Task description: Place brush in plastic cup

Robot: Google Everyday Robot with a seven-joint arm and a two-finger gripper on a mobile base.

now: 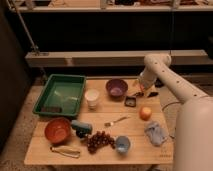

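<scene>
Camera view: your gripper (139,91) hangs just right-behind the small dark square-headed brush (131,101), grip state unreadable.

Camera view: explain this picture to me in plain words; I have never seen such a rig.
There is one camera, looking down on a wooden table. The white machine at right is a robot arm; its gripper, the grasping part, hangs near the table's far right corner, close to a small dark brush. Whether it holds anything cannot be told. Also on the table: a green tray, a white cup, a purple bowl, an orange fruit, a fork, grapes, a blue cloth, a red bowl and, near the front edge, a light-blue plastic cup.
</scene>
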